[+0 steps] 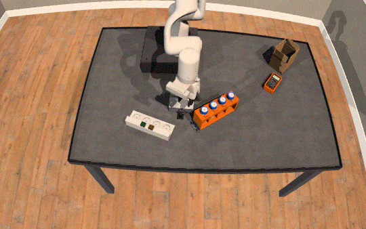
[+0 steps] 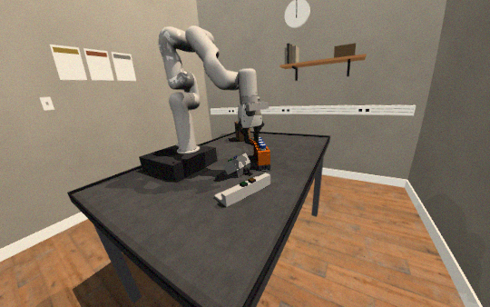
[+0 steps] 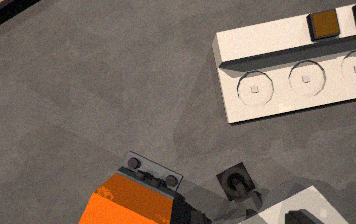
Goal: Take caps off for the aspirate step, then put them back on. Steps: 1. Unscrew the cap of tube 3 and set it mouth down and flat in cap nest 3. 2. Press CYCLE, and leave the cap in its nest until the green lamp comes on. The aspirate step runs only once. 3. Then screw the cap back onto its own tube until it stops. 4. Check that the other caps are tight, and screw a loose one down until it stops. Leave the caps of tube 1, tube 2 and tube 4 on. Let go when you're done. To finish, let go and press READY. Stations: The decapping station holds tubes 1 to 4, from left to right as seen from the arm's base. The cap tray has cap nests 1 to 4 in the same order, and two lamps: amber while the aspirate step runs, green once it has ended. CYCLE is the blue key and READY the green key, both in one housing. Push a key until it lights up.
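Observation:
The orange decapping station (image 1: 215,110) holds four tubes, all with blue caps on. The white cap tray (image 1: 150,125) lies to its left, with empty nests and a green (image 1: 143,124) and an amber lamp (image 1: 151,127), both dull. In the wrist view the tray (image 3: 290,75) is at the upper right and a corner of the station (image 3: 130,200) at the bottom. My gripper (image 1: 182,108) hangs partly open and empty above the grey key housing (image 2: 238,164), between tray and station. The housing is mostly hidden under my wrist in the top view.
A small dark square block (image 3: 236,182) lies on the table beside the station's near end. An orange multimeter (image 1: 272,82) and a brown cardboard box (image 1: 285,55) stand at the far right. The arm's black base (image 1: 159,51) is at the back.

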You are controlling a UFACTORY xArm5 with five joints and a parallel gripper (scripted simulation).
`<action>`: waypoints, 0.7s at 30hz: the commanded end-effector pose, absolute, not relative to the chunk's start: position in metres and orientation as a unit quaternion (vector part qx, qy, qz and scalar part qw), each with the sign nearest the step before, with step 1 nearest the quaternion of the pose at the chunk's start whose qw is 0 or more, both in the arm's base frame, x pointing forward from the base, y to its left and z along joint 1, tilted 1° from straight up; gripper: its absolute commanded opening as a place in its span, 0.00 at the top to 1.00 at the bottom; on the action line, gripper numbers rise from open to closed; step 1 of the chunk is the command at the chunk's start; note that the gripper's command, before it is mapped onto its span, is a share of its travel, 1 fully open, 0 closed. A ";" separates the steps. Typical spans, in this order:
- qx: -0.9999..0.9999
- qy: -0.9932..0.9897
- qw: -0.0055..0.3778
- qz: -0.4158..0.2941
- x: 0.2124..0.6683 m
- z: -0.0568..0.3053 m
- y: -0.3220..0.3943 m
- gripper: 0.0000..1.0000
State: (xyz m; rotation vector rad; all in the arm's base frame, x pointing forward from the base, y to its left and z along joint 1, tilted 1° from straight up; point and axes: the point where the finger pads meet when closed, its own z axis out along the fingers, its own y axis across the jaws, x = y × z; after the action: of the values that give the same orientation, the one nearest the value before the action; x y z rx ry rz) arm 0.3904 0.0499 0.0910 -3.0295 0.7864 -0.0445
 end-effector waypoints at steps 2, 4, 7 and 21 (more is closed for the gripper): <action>-0.956 0.292 0.002 -0.015 0.391 0.092 0.050 0.54; -0.951 0.308 0.002 -0.014 0.391 0.092 0.050 0.54; -0.943 0.332 0.002 -0.013 0.391 0.092 0.050 0.54; -0.906 0.424 0.003 -0.008 0.391 0.092 0.050 0.54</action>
State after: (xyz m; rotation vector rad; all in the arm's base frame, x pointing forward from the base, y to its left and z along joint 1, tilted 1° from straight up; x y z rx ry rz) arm 0.3901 0.0500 0.0906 -2.8724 1.2530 -0.0203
